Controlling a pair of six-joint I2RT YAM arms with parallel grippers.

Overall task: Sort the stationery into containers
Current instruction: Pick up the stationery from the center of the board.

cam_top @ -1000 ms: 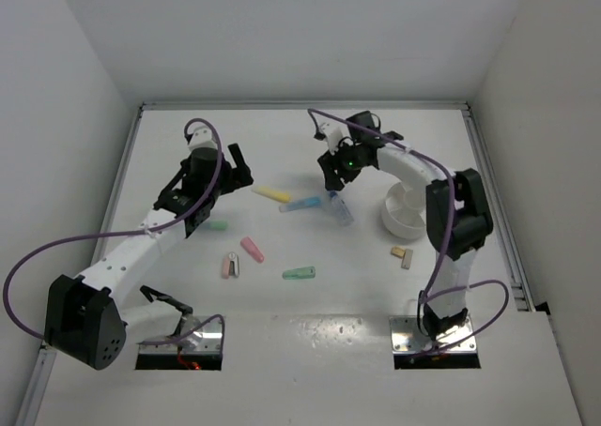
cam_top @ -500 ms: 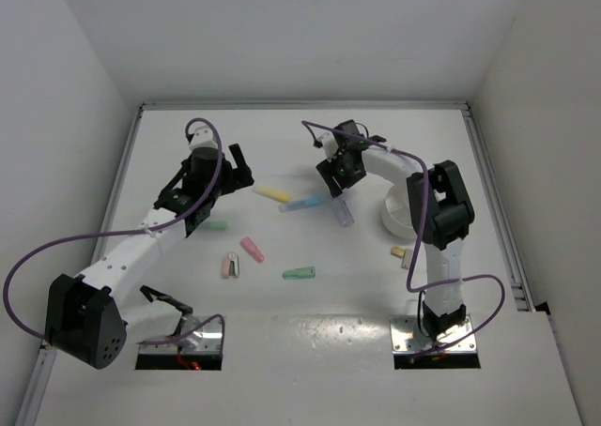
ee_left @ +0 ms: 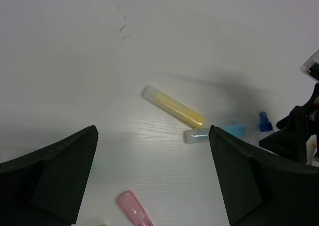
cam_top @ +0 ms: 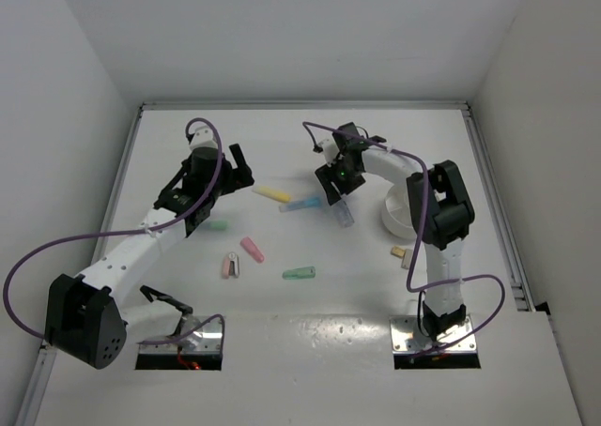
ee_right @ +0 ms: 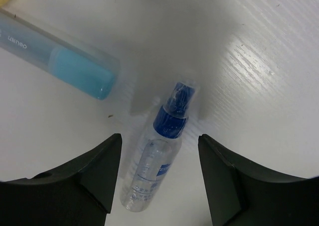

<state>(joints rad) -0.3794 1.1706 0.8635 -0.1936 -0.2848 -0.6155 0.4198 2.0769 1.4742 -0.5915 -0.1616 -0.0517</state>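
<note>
A clear blue-capped bottle [ee_right: 157,156] lies flat on the table, and my right gripper [ee_right: 159,136] is open with one jaw on each side of it, not touching. In the top view the right gripper [cam_top: 334,188] hangs over the bottle's [cam_top: 344,213] cap end. A blue stick [cam_top: 302,204] and a yellow stick [cam_top: 272,193] lie just left of it. My left gripper [cam_top: 240,169] is open and empty, left of the yellow stick [ee_left: 173,106]. The blue stick [ee_left: 214,133] and a pink stick [ee_left: 133,209] show in the left wrist view. The white tub [cam_top: 402,212] stands to the right.
A green stick [cam_top: 216,225], a pink stick [cam_top: 252,249], a pink-and-white piece [cam_top: 230,265] and another green stick [cam_top: 299,274] lie across the middle of the table. A tan block [cam_top: 402,254] lies below the tub. White walls close in the table.
My right gripper has shifted lower over the bottle, with its elbow swinging left. The left arm and the pieces have not moved.
</note>
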